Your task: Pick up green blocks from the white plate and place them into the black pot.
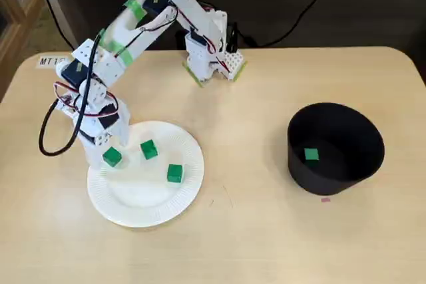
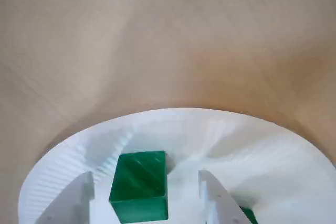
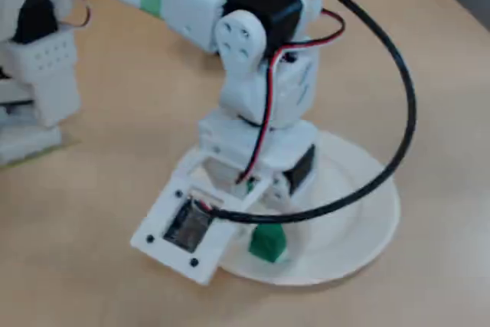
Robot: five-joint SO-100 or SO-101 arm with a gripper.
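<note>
The arm (image 1: pixel 190 6) reaches from its base at the back of the bench (image 1: pixel 253 231) down to the left side of the white plate (image 1: pixel 133 201), as the fixed view from above shows it. The gripper (image 2: pixel 144 177) is released. In the wrist view its two white fingers (image 2: pixel 73 200) stand spread on either side of a green block (image 2: pixel 140 187). A strip of plate shows between each finger and the block, so neither touches it (the gap on the left looks narrower). The block sits flat on the plate, close to the ribbed rim. In the low fixed view, this green block (image 3: pixel 268 243) shows just under the wrist, its top edge partly hidden by a black cable (image 3: pixel 398 97) looping over the plate. Two more blocks lie on the plate in the view from above: a second block (image 1: pixel 149 149) near the middle and a third block (image 1: pixel 174 173) towards the right, each apart from the others. The black pot (image 1: pixel 353 164) stands upright on the bench, well to the right of the plate. A fourth block (image 1: pixel 311 155) lies on its bottom.
</note>
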